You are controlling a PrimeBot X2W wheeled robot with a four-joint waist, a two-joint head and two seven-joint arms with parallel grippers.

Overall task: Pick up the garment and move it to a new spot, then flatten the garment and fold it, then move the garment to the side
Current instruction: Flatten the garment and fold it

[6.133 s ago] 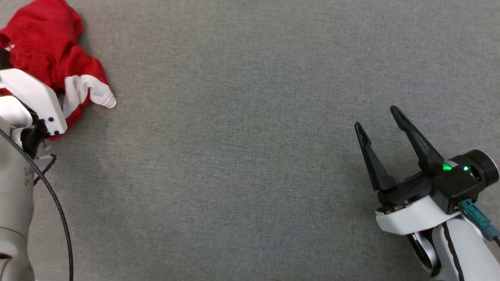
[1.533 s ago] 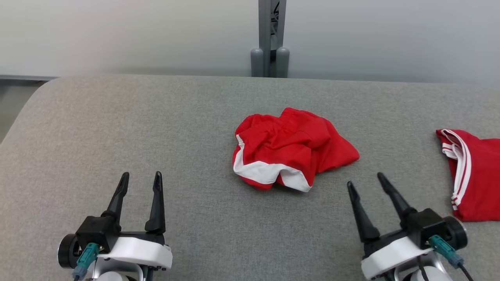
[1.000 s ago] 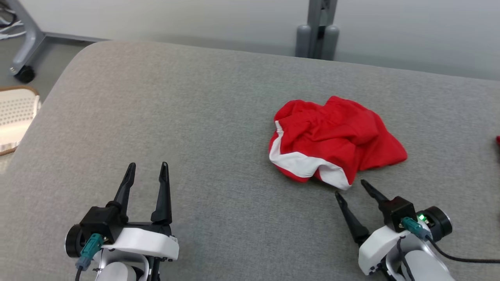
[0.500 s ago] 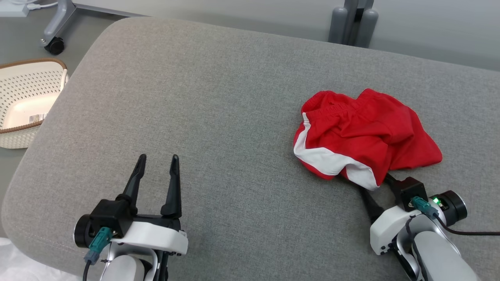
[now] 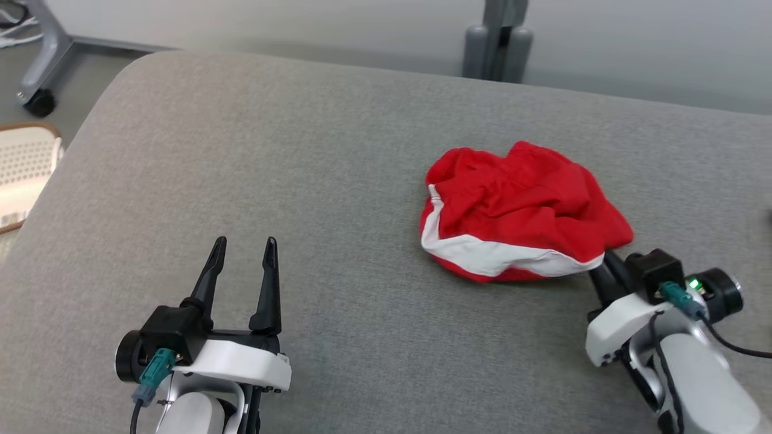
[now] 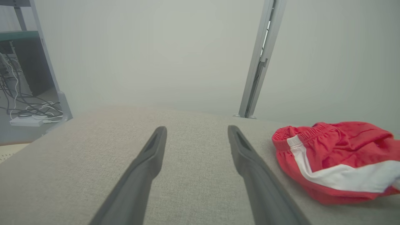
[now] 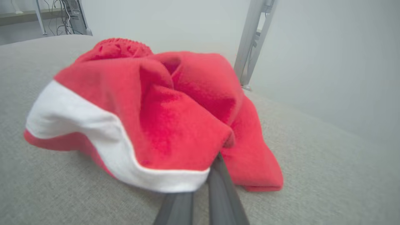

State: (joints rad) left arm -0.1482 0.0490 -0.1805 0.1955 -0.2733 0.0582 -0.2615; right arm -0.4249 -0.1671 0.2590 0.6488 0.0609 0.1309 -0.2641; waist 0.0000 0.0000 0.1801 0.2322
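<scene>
The garment [image 5: 518, 211] is a crumpled pair of red shorts with a white band, lying right of centre on the grey padded table [image 5: 289, 169]. My right gripper [image 5: 605, 263] is shut on the garment's near right hem, its fingertips hidden under the cloth. In the right wrist view the two dark fingers [image 7: 220, 190] run together under the white-edged hem of the garment [image 7: 168, 118]. My left gripper [image 5: 244, 244] stands open and empty at the lower left, well apart from the cloth. The left wrist view has the garment [image 6: 334, 159] to the right of the spread left gripper [image 6: 197, 129].
A cream perforated basket [image 5: 24, 172] sits on the floor past the table's left edge. A grey post [image 5: 497, 36] rises behind the far edge, and a wheeled stand's leg [image 5: 39, 90] is at the far left. Bare grey surface stretches across the table's left half.
My right gripper has closed on the garment's near right hem, which has bunched and shifted slightly. The head camera has moved, shifting the whole picture. The left gripper stays open.
</scene>
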